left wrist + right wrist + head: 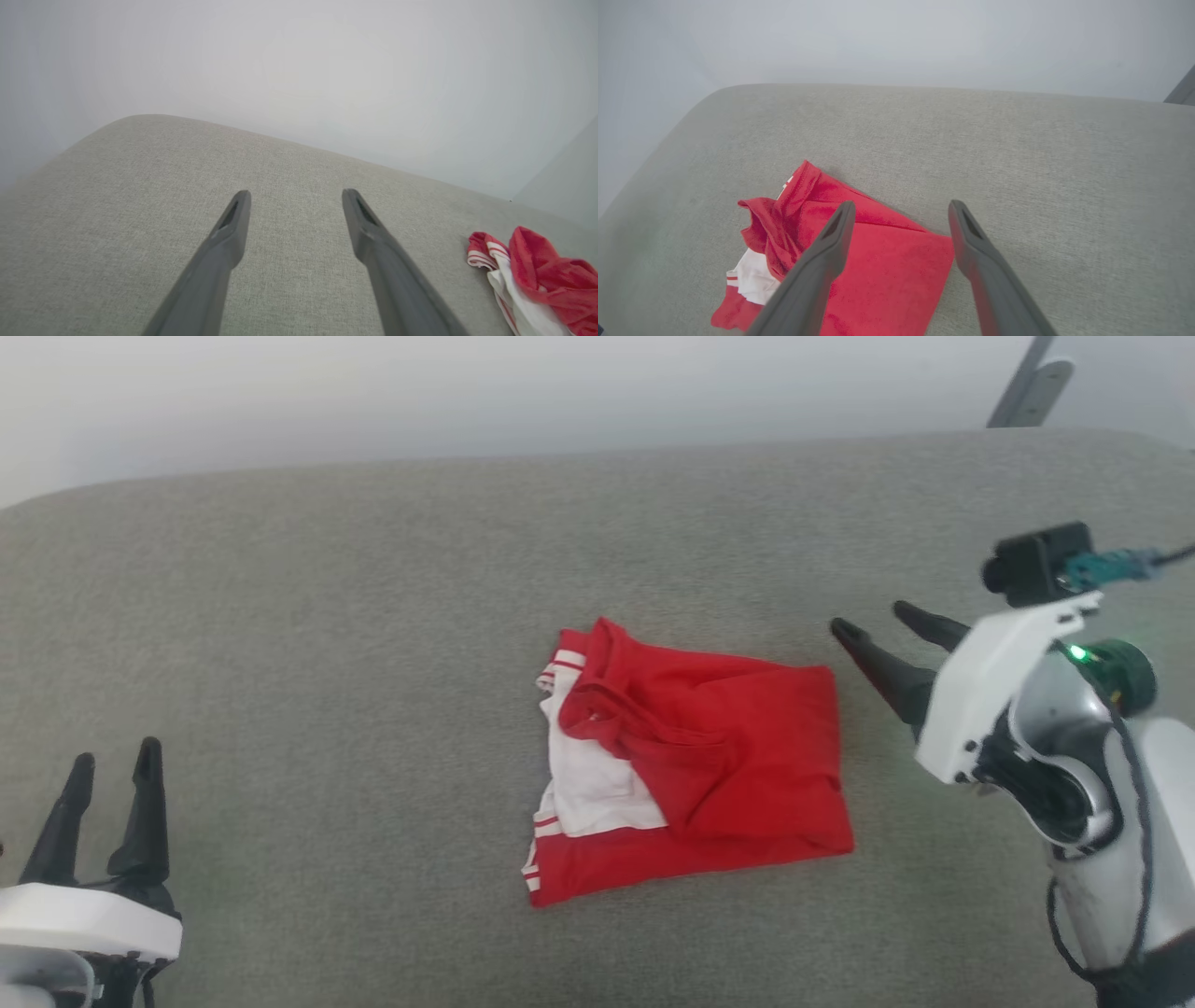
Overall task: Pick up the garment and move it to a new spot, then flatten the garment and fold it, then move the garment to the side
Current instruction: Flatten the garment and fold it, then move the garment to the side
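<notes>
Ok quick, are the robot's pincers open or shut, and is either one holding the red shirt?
Left pincer: open, holding nothing.
Right pincer: open, holding nothing, just beside the shirt.

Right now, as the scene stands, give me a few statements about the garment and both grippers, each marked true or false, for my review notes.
1. The garment lies folded on the grey fabric surface. True.
2. The right gripper is shut on the garment. False: its jaws stand open near the garment's right edge and hold nothing.
3. The left gripper is open and well apart from the garment. True.
4. In the head view, the white sleeve fabric shows on the garment's right side. False: the white fabric and striped trim show on its left side.
</notes>
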Tool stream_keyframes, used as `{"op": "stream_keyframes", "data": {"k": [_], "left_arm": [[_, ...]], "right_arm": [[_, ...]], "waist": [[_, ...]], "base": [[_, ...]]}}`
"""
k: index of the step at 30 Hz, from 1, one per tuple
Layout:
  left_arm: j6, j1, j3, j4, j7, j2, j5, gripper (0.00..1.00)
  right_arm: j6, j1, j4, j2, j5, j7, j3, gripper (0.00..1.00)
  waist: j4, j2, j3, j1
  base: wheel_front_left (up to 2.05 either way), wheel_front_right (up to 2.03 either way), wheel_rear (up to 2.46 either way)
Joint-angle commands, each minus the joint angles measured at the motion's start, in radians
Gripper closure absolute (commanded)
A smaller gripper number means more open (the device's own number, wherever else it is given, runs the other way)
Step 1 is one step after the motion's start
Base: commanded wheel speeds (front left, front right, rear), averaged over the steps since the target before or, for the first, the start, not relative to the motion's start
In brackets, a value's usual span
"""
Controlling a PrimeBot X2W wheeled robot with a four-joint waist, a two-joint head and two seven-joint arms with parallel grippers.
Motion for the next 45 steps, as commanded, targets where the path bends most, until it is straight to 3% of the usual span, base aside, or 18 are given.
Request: {"op": "stream_keyframes", "data": {"k": [1,12,23,35,45], "left_arm": [[-0.003,0.010,0.009,-0.002,-0.006,0.004,0.017,0.00],[-0.003,0.059,0.047,-0.015,-0.006,0.010,0.047,0.00],[-0.003,0.103,0.102,-0.030,-0.006,-0.016,0.108,0.00],[-0.003,0.162,0.180,-0.052,-0.006,-0.069,0.182,0.00],[-0.003,0.186,0.177,-0.080,-0.006,-0.072,0.185,0.00]], "right_arm": [[-0.001,0.020,-0.010,-0.003,-0.009,-0.021,-0.010,0.00],[-0.001,0.149,-0.029,-0.039,-0.075,-0.299,-0.099,0.00],[-0.001,0.231,0.069,-0.093,-0.119,-0.595,-0.086,0.00],[-0.001,0.283,0.170,-0.143,-0.094,-0.758,-0.047,0.00],[-0.001,0.293,0.210,-0.144,-0.084,-0.796,-0.034,0.00]], "waist": [[-0.018,-0.0001,-0.010,0.0000],[-0.084,-0.0001,-0.047,0.0000],[-0.097,-0.0001,-0.093,0.0000],[-0.078,-0.0001,-0.131,0.0000],[-0.060,-0.0001,-0.136,0.0000]], "base": [[0.00,0.00,0.00],[0.00,0.00,0.00],[0.00,0.00,0.00],[0.00,0.00,0.00],[0.00,0.00,0.00]]}}
